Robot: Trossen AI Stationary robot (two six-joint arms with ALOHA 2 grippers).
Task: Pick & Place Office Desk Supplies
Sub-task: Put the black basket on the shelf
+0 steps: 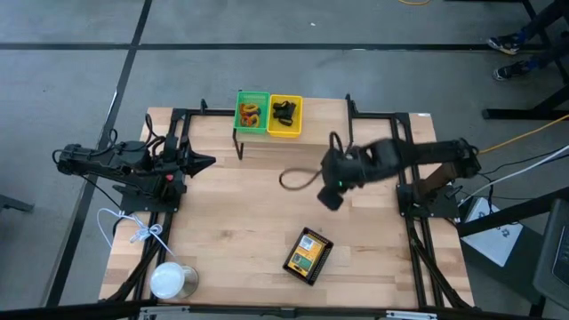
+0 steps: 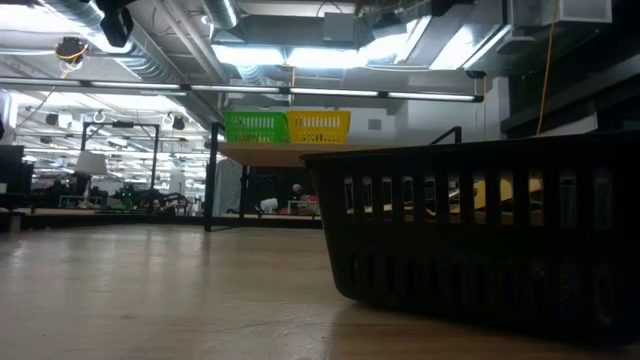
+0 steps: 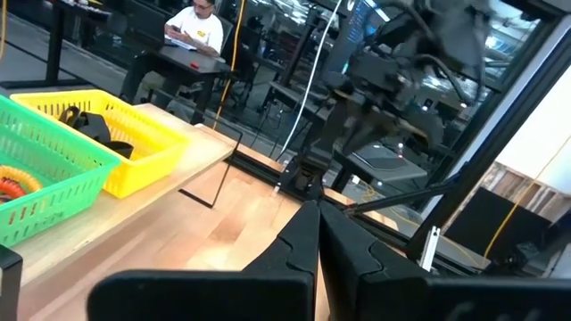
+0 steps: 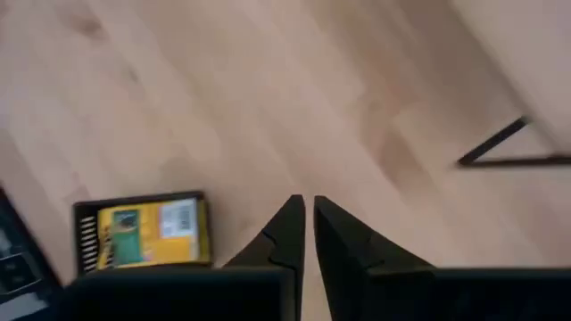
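The right tool (image 1: 330,197) hangs over the middle of the tabletop (image 1: 240,231), right of centre in the high view, its arm blurred. In its own wrist view the two dark fingers (image 4: 287,230) stand nearly together with a thin gap between them and nothing in it. I cannot tell if they are fully pressed together.

To the left of them in that wrist view lies the black mesh tray (image 4: 143,232), with yellow and green printed boxes (image 4: 147,227) inside. In the high view the same tray sits at lower centre, below the right tool and apart from it. In the low view its dark slatted wall fills the right half of the picture.

The left tool (image 1: 203,162) waits at the left edge of the tabletop, its fingers (image 3: 308,241) pressed together and holding nothing.

At the top centre of the high view, on a small raised shelf, the green tray (image 1: 252,113) and the yellow tray (image 1: 285,116) stand side by side, touching. The green one holds orange loops (image 1: 250,113). The yellow one holds black clips (image 1: 284,112).

A white can (image 1: 172,281) stands at lower left, with a white cord (image 1: 133,229) just above it.

Beyond the table in the left wrist view a person (image 3: 196,27) sits at a desk.
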